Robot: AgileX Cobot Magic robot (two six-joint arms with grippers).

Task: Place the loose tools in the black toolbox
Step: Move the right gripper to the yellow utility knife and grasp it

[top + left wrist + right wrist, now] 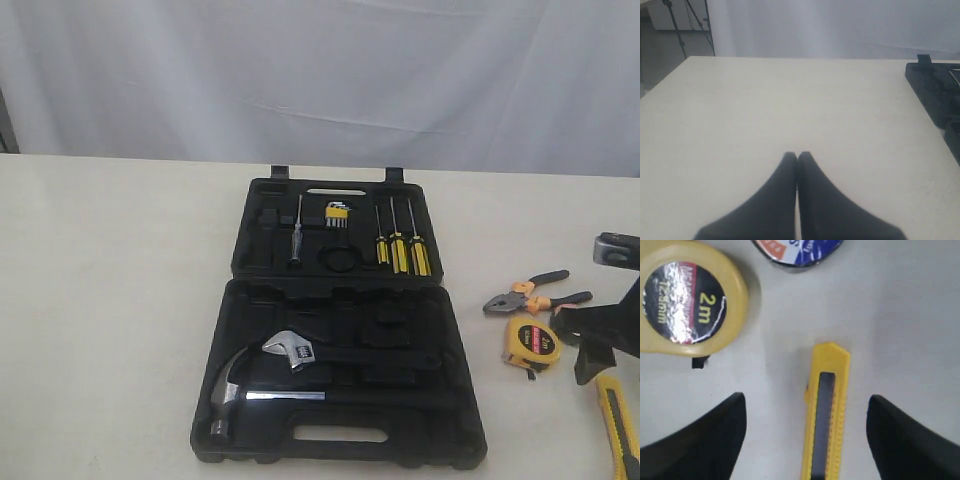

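Note:
The black toolbox lies open in the middle of the table; one corner of it shows in the left wrist view. To its right lie the orange-and-black pliers, the yellow tape measure and the yellow-black utility knife. My right gripper hangs open above the knife, with one finger on each side of it and not touching. The tape measure and the edge of the black tape roll lie just beyond. My left gripper is shut and empty over bare table, left of the box.
In the near half of the box lie a steel claw hammer and an adjustable wrench. The far half holds three yellow-black screwdrivers, a hex key set and a thin screwdriver. A white curtain hangs behind the table.

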